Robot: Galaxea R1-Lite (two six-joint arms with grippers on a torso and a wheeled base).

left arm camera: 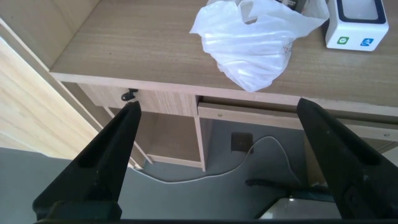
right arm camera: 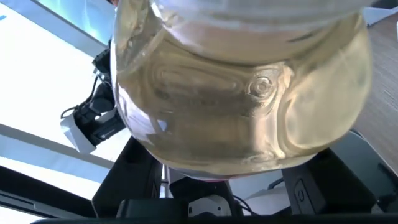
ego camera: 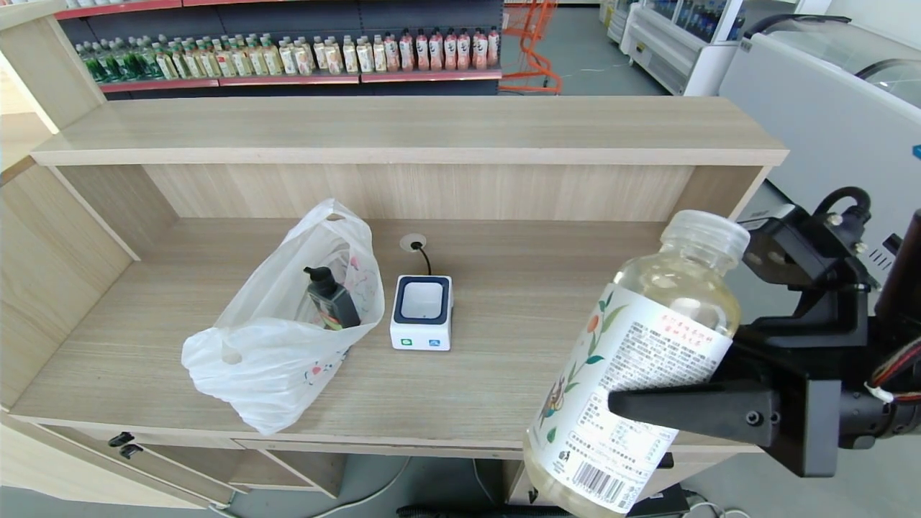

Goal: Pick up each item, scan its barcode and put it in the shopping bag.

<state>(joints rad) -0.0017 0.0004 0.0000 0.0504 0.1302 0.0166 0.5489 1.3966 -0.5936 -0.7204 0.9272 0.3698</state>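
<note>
The jaws of the right gripper (ego camera: 673, 392) are clamped across the label of the clear bottle (ego camera: 651, 324), which is held in the air off the near right corner of the counter (ego camera: 504, 316), well apart from the scanner (ego camera: 422, 311) and the shopping bag (ego camera: 280, 338). The bottle's long axis is tilted, cap up and to the right, base down toward the head camera, with the barcode (ego camera: 599, 480) low on the label facing that camera. The left gripper (left arm camera: 219, 109) has its jaws wide apart and empty, below the counter's front edge near the bag, where a dark pump bottle (ego camera: 332, 296) stands inside.
</note>
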